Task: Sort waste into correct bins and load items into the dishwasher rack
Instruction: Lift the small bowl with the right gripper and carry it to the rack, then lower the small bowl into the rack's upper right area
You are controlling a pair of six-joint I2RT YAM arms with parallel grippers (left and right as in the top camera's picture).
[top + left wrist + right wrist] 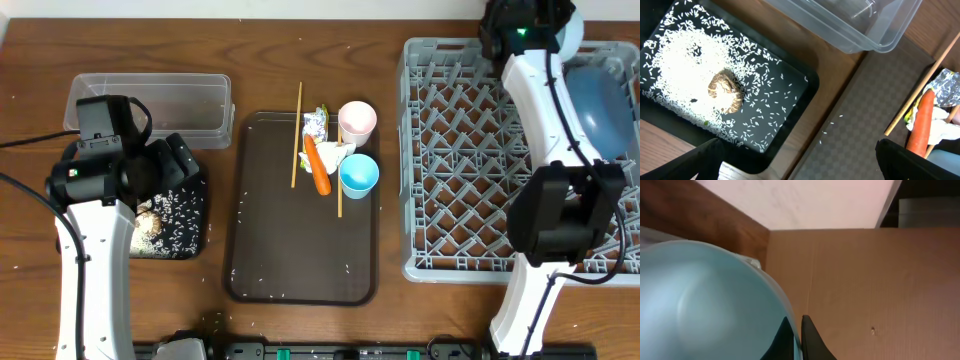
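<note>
Currently the left end effector (797, 145) is spread wide and holds nothing, hanging over the black tray's (807, 92) edge beside the brown serving tray (300, 250). Rice grains (675, 70) and the food scrap (725, 91) lie in the black tray. The clear tub (150, 105) sits just behind it, corners close.

The serving tray's far half is crowded with the carrot (317, 165), wrappers (316, 122), tissue (335, 152), pink cup (357, 119), light-blue cup (359, 175) and chopsticks (297, 135). Its near half is open apart from stray grains. A narrow table (391, 200) strip separates it from the rack (450, 150).

The right end effector (796, 327) is pressed together at the blue bowl's (600, 100) rim, in the rack's far right corner. It looks like contact, but I can't tell if the rim is pinched. The right arm overhangs the rack's right side.
</note>
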